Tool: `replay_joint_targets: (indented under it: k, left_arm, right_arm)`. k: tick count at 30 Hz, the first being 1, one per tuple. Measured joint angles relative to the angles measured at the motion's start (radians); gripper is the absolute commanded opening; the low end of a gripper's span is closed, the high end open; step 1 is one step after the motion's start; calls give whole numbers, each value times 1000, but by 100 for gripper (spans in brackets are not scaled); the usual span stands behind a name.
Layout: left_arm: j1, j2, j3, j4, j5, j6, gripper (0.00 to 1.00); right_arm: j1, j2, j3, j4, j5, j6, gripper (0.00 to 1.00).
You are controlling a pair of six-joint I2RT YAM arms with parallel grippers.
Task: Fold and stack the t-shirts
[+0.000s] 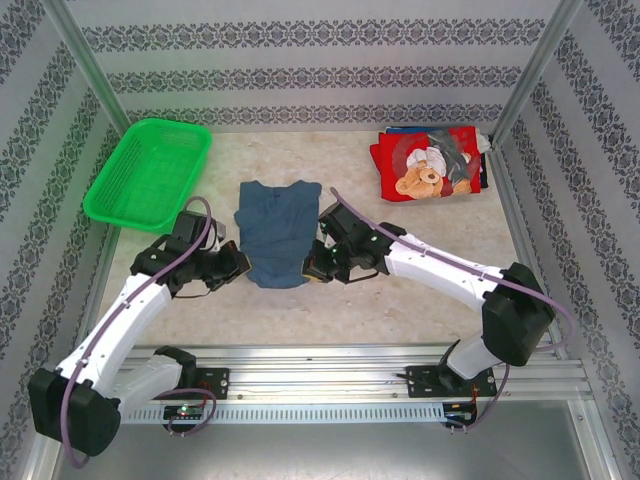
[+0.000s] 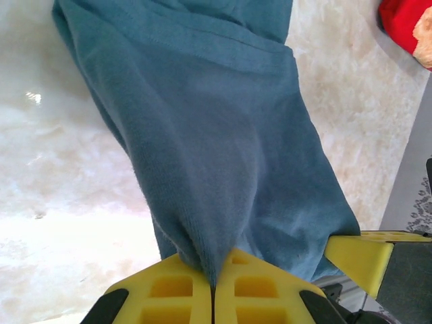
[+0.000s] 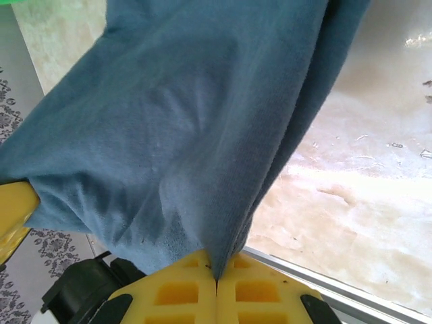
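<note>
The slate-blue t-shirt (image 1: 275, 228) lies lengthwise in the middle of the table, its near hem lifted between the two arms. My left gripper (image 1: 243, 266) is shut on the hem's left corner; the cloth (image 2: 202, 148) is pinched between its yellow fingers (image 2: 179, 290). My right gripper (image 1: 310, 266) is shut on the right corner, blue cloth (image 3: 175, 135) caught between its yellow pads (image 3: 256, 290). The other arm's yellow fingertip (image 2: 358, 256) shows beside the hem. The red teddy-bear shirt (image 1: 428, 165) lies folded at the back right on other folded ones with dark blue edges.
A green mesh basket (image 1: 150, 170) stands at the back left. Patterned walls and metal posts (image 1: 535, 65) close in the table. An aluminium rail (image 1: 350, 365) runs along the near edge by the arm bases.
</note>
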Motion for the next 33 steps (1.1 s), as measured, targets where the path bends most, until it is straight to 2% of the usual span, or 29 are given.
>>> replay_joint_targets:
  k: [9, 33]
  left_arm:
    - [50, 63, 85, 2, 46, 1, 3]
    - [168, 298, 185, 133, 127, 5, 3]
  right_arm:
    - [-95, 19, 150, -69, -6, -68, 0]
    - [-242, 321, 496, -126, -111, -199, 0]
